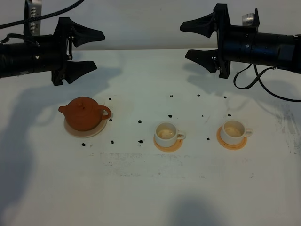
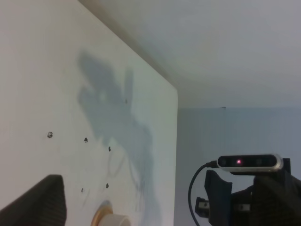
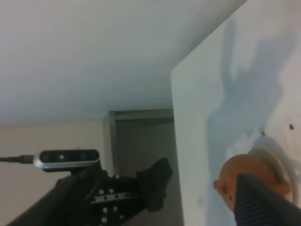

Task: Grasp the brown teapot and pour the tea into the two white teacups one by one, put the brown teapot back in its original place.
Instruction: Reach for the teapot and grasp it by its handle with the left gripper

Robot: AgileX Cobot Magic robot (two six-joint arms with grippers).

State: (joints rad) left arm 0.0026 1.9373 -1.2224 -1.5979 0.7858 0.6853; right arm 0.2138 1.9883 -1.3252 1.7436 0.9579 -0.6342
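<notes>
brown teapot (image 1: 83, 113): 1, spout left, handle right, lengthwise across view | white teacups (image 1: 166, 133): 2 | left gripper (image 1: 94, 50), right gripper (image 1: 188, 40): spread, empty

A: How many pots do we count?
B: One squat reddish-brown clay teapot (image 1: 83, 113), and one flat round pale beige coaster (image 1: 94, 132).
A: And cups?
B: We make it two small white ceramic teacups, left teacup (image 1: 166, 134) and right teacup (image 1: 233, 131), plus two round orange coasters, left orange coaster (image 1: 168, 149) and right orange coaster (image 1: 232, 146)
</notes>
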